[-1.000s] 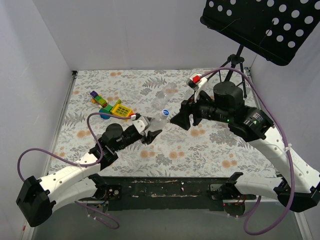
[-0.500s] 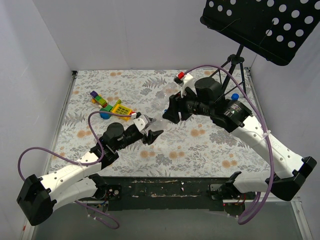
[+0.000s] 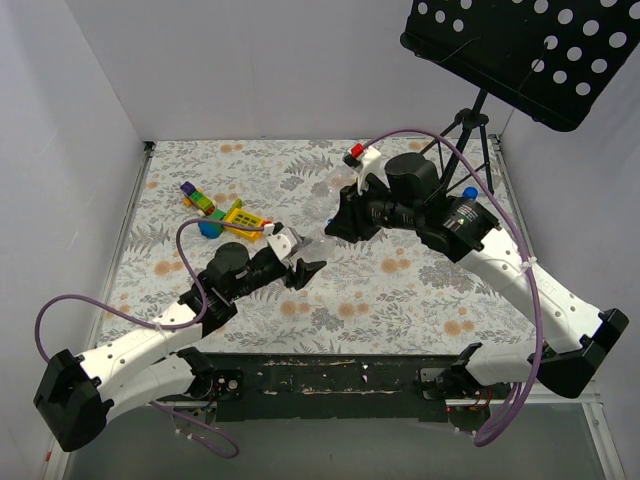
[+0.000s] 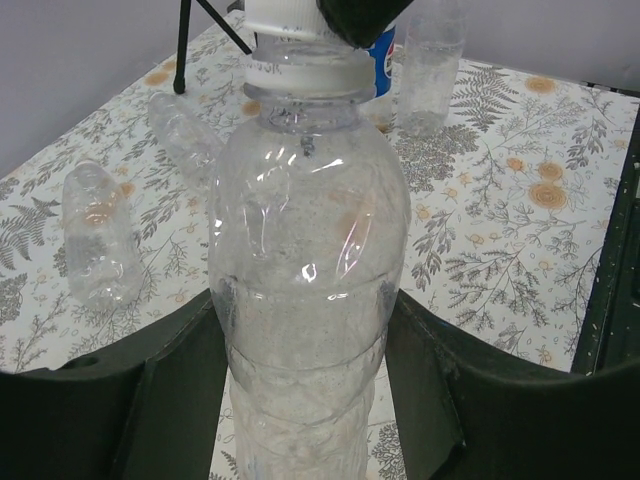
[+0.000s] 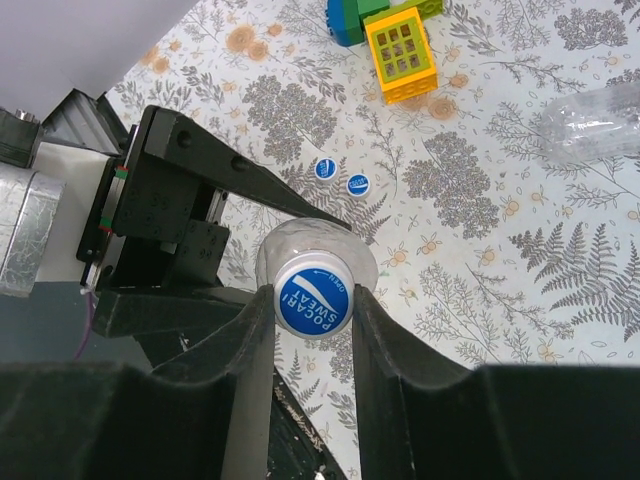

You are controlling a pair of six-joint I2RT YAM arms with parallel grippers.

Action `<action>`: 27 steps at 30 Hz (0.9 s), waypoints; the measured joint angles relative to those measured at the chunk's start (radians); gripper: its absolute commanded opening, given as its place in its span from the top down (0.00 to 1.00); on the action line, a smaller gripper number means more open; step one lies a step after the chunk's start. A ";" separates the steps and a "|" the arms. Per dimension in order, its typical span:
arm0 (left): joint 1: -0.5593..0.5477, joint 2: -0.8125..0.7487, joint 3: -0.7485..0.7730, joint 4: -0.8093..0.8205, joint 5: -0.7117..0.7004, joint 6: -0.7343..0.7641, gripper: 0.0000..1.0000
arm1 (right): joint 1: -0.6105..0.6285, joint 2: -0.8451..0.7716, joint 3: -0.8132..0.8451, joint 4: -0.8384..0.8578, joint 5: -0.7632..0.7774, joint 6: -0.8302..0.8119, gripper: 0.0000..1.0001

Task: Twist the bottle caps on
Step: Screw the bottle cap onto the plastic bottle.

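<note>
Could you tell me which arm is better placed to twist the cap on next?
Right: the right hand is closed on the cap, while the left hand clamps the bottle steady.

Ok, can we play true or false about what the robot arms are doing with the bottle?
1. The left gripper holds a clear bottle by its body. True.
2. The right gripper is closed on the blue cap at the top of that bottle. True.
3. The two loose caps on the table are red. False: both are blue.
4. The toy blocks sit on top of the held bottle. False: they lie on the table, away from it.
</note>
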 measured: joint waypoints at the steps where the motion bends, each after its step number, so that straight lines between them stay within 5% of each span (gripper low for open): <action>1: 0.003 0.000 0.004 -0.008 0.013 0.000 0.99 | 0.000 0.000 0.002 -0.005 -0.004 -0.005 0.99; 15: 0.144 0.093 0.147 -0.187 0.669 0.024 0.97 | 0.000 -0.037 0.097 -0.262 -0.225 -0.329 0.99; 27: 0.136 0.096 0.181 -0.334 0.771 0.140 0.95 | 0.004 -0.071 0.135 -0.307 -0.315 -0.617 0.99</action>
